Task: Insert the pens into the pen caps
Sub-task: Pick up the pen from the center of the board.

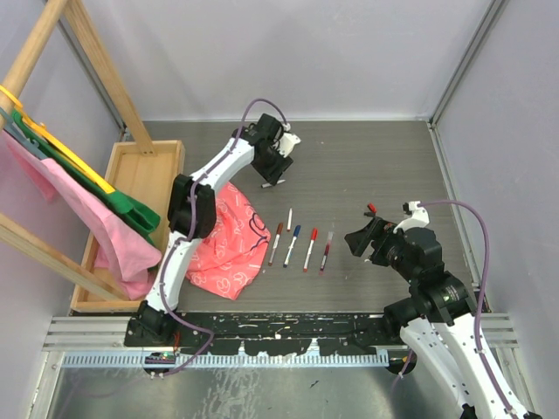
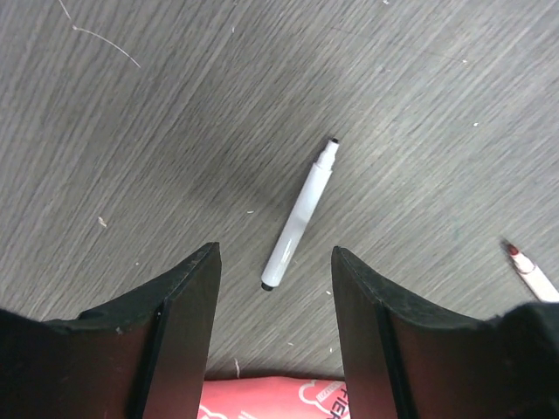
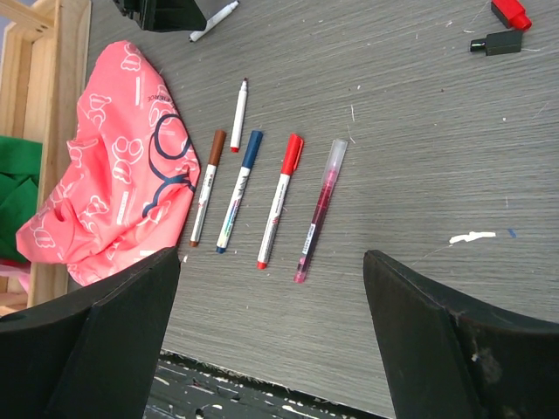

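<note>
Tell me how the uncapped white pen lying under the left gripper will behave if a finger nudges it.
The pen has a round, slim barrel lying flat on the table, so it will probably roll sideways. It looks rigid and light, likely skidding easily. Smooth plastic may slip in the left gripper.

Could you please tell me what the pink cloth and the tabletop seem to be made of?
The pink cloth looks like soft printed fabric, going by its crumpled folds. The tabletop is probably matte grey laminate or wood: fine streaked grain shows.
</note>
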`<action>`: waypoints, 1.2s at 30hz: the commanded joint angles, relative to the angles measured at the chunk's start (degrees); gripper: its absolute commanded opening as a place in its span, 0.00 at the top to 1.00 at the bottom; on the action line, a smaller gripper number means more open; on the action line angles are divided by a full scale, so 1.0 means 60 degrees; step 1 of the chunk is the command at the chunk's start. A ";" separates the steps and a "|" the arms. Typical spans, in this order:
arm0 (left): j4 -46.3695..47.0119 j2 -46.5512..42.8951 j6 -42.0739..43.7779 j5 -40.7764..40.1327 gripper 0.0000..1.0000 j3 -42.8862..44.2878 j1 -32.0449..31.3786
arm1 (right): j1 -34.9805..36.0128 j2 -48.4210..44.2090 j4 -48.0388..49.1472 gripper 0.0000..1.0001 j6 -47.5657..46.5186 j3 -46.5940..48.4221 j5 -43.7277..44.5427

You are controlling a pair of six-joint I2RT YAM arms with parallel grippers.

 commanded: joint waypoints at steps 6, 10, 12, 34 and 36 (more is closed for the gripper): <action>-0.0581 0.0380 0.0267 0.0572 0.45 0.0659 0.0159 | -0.0040 0.0121 0.0452 0.09 -0.0161 -0.0006 -0.0204; -0.0698 0.0456 0.0268 0.0729 0.51 0.0559 0.0157 | -0.0042 0.0121 0.0461 0.09 -0.0163 -0.0021 -0.0219; -0.0700 0.0453 0.0247 0.0755 0.53 0.0437 0.0162 | -0.0050 0.0128 0.0468 0.09 -0.0157 -0.0031 -0.0219; -0.0153 0.0051 -0.0205 0.0569 0.78 -0.0931 0.0085 | -0.0040 -0.0035 0.0528 0.09 -0.0175 -0.0023 -0.0320; -0.0077 -0.0055 -0.0275 0.0641 0.83 -0.1018 0.0059 | -0.0043 -0.0067 0.0506 0.09 -0.0167 -0.0008 -0.0310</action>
